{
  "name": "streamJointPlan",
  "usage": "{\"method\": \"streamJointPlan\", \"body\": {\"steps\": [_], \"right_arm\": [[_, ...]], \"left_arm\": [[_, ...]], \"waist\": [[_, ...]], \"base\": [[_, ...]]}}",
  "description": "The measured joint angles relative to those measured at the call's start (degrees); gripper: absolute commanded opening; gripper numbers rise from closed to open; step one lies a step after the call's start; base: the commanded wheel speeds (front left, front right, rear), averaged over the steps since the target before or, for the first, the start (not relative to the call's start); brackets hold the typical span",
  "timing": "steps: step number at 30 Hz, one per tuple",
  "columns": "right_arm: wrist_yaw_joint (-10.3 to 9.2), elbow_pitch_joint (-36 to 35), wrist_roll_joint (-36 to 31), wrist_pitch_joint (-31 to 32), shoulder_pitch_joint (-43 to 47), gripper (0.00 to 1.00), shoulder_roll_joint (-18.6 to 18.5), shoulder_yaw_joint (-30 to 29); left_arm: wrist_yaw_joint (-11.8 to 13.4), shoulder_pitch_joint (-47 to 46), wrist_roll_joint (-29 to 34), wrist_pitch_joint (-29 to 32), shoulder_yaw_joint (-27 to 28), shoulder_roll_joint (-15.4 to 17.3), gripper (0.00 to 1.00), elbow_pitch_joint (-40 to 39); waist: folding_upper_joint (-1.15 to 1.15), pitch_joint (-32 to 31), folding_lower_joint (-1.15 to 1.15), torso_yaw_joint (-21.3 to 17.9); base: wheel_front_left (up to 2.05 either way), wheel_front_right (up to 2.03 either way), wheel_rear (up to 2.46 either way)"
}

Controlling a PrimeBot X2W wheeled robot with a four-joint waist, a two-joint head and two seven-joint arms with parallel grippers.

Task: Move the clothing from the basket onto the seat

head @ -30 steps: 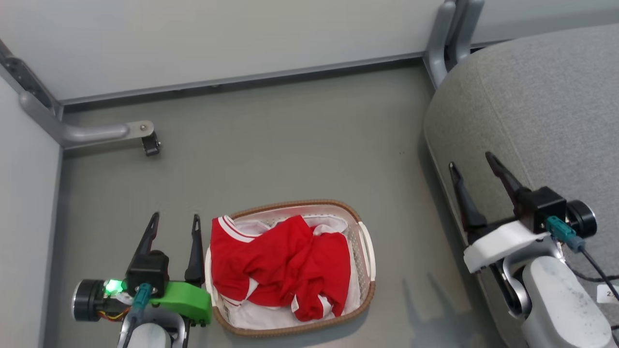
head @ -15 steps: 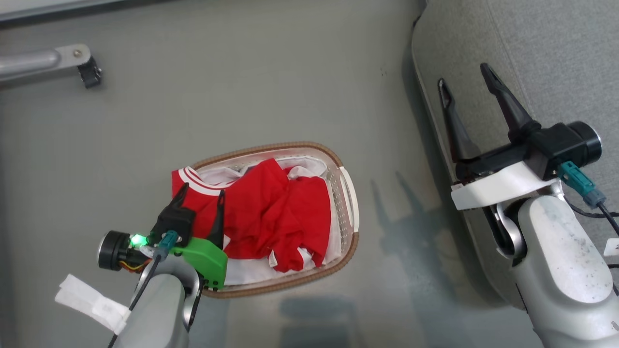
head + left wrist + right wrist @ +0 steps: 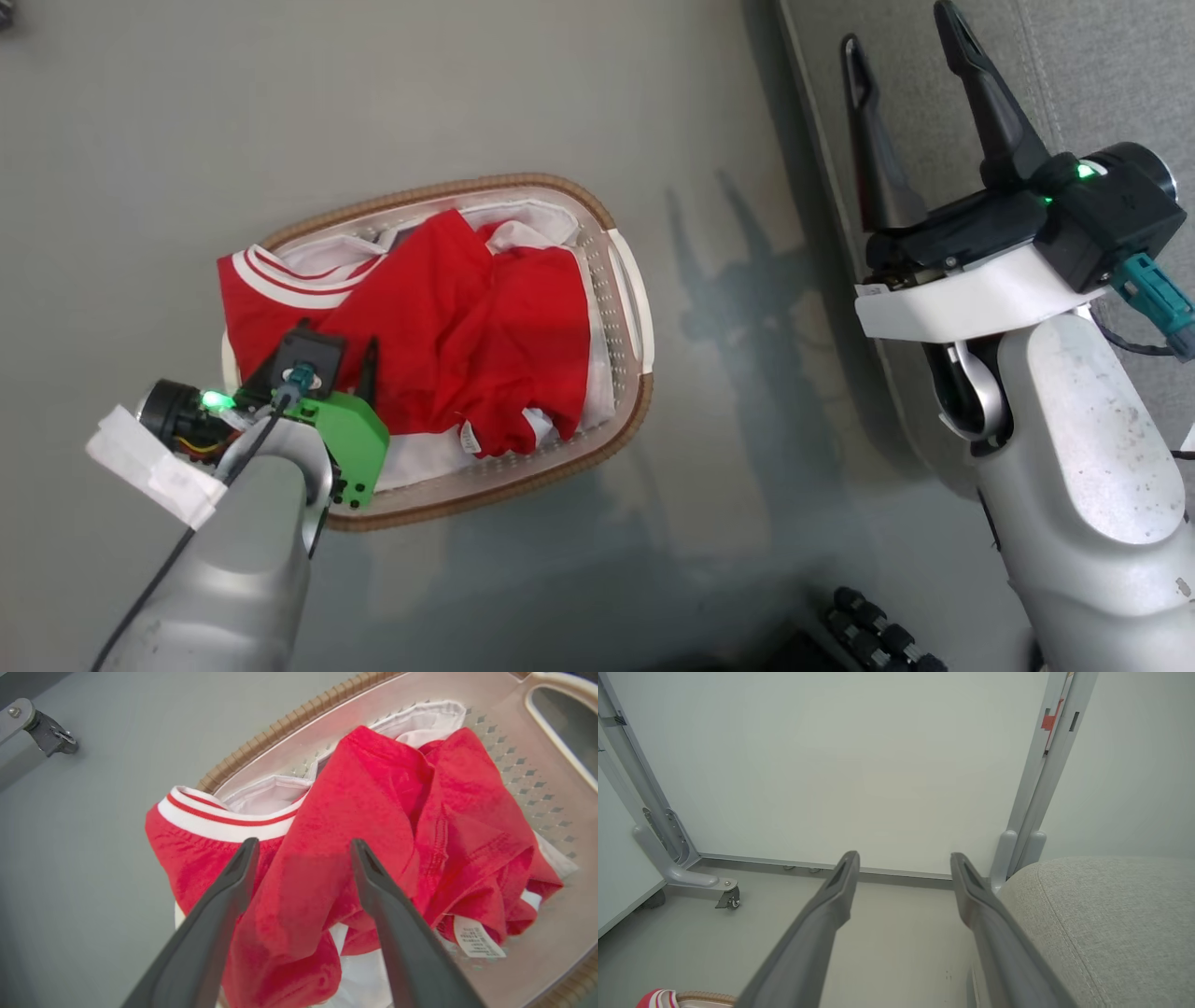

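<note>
The basket (image 3: 523, 182), white with a brown woven rim, stands on the grey floor and holds the red clothing (image 3: 467, 336), whose striped trim hangs over the left rim. My left gripper (image 3: 336, 359) points down over the basket's left end, open. In the left wrist view its fingers (image 3: 304, 843) straddle a fold of the clothing (image 3: 373, 812) just above the cloth, gripping nothing. My right gripper (image 3: 898, 28) is open and empty, raised at the edge of the grey seat (image 3: 1102, 75). The right wrist view has its fingers (image 3: 904, 856) beside the seat (image 3: 1111, 914).
A partition foot with a caster (image 3: 728, 898) stands on the floor at the far left, by pale wall panels. A grey upright post (image 3: 1036, 788) rises behind the seat. A dark part of my base (image 3: 868, 625) lies at the bottom.
The head camera has tilted down, shifting the whole picture. My left gripper has gone from beside the basket's left rim to over the red clothing. The right gripper stays open by the seat.
</note>
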Motion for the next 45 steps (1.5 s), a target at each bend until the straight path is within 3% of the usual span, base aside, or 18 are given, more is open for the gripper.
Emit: {"method": "streamJointPlan", "body": {"steps": [8, 20, 21, 22, 23, 24, 25, 31, 41, 45], "right_arm": [[0.0, 0.2, 0.5, 0.0, 0.0, 1.0, 0.7, -0.2], [0.0, 1.0, 1.5, 0.0, -1.2, 1.0, 2.2, 1.3], [0.0, 1.0, 1.5, 0.0, -1.2, 1.0, 2.3, 1.4], [0.0, 1.1, 1.6, 0.0, -1.2, 1.0, 2.3, 1.5], [0.0, 1.1, 1.7, 0.0, -1.2, 1.0, 2.3, 1.5], [0.0, 1.1, 1.8, 0.0, -1.2, 1.0, 2.4, 1.6], [0.0, 1.2, 1.8, 0.0, -1.2, 1.0, 2.4, 1.7], [0.0, 1.7, 1.9, 0.0, -1.4, 1.0, 2.6, 1.4], [0.0, 4.2, 1.9, 0.0, 0.3, 1.0, 2.2, 0.7], [0.0, 5.5, 1.9, 0.0, 1.8, 1.0, 1.9, 0.4]], "left_arm": [[0.9, -7.1, 2.2, 4.7, -2.6, 1.2, 1.0, 7.6], [1.1, -10.2, 2.2, 17.8, -4.0, 2.1, 1.0, 10.6], [1.1, -10.2, 2.1, 18.3, -4.0, 2.1, 0.97, 10.6], [1.0, -10.2, 1.9, 18.8, -4.0, 2.0, 0.88, 10.7], [0.9, -10.2, 1.7, 19.0, -4.1, 2.0, 0.58, 10.7], [0.9, -10.2, 1.7, 19.1, -4.2, 2.0, 0.2, 10.8], [0.8, -10.2, 1.7, 19.2, -4.3, 2.0, 0.0, 10.8], [0.8, -10.2, 0.5, 17.2, -4.5, 1.7, 0.0, 10.9], [2.7, -6.3, -2.6, 1.9, -3.4, -1.3, 0.0, 8.7], [2.5, -3.5, -4.2, -0.1, -2.8, -1.8, 0.0, 5.0]], "waist": [[0.0, 5.0, 0.0, -2.7], [0.0, 8.3, 0.0, -6.8], [0.0, 8.4, 0.0, -6.9], [0.0, 8.5, 0.0, -7.0], [0.0, 8.6, -0.01, -7.0], [0.0, 8.7, 0.0, -7.1], [0.0, 8.8, 0.0, -7.1], [0.0, 8.7, 0.0, -6.7], [0.0, 3.3, -0.01, -5.0], [0.0, 0.2, -0.01, -4.1]], "base": [[0.0, 0.0, 0.0], [0.0, 0.0, 0.0], [0.0, 0.0, 0.0], [0.0, 0.0, 0.0], [0.0, 0.0, 0.0], [0.0, 0.0, 0.0], [0.0, 0.0, 0.0], [0.0, 0.0, 0.0], [0.0, 0.0, 0.0], [0.0, 0.0, 0.0]]}}
